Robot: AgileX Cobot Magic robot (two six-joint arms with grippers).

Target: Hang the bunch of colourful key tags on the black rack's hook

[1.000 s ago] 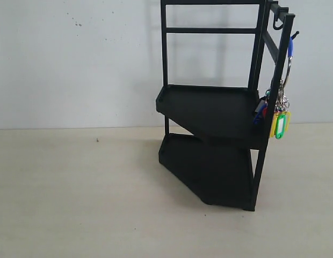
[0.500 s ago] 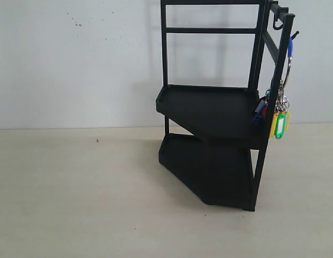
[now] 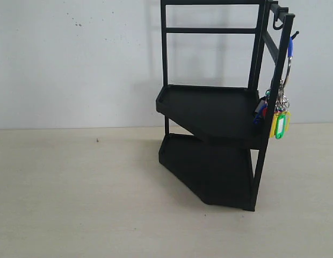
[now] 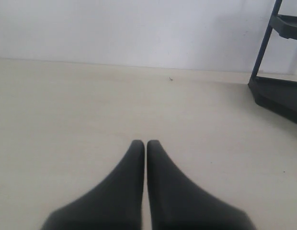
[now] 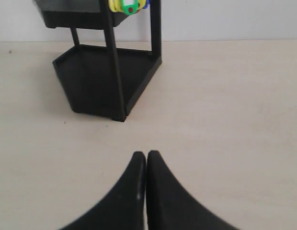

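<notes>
The black rack (image 3: 215, 107) stands on the table at the right of the exterior view. The colourful key tag bunch (image 3: 280, 121) hangs by its partly blue ring from the hook (image 3: 294, 35) on the rack's outer upright, its yellow and green tags dangling beside the upper tray. Neither arm shows in the exterior view. My left gripper (image 4: 146, 143) is shut and empty over bare table, with a corner of the rack (image 4: 278, 91) far off. My right gripper (image 5: 146, 154) is shut and empty, well back from the rack (image 5: 108, 76); the tags (image 5: 128, 5) peek in above.
A pale table (image 3: 75, 193) spreads in front of a white wall (image 3: 75, 59). A curled J-shaped hook (image 3: 277, 22) hangs under the rack's top rail. A small dark speck (image 3: 98, 140) lies on the table to the left.
</notes>
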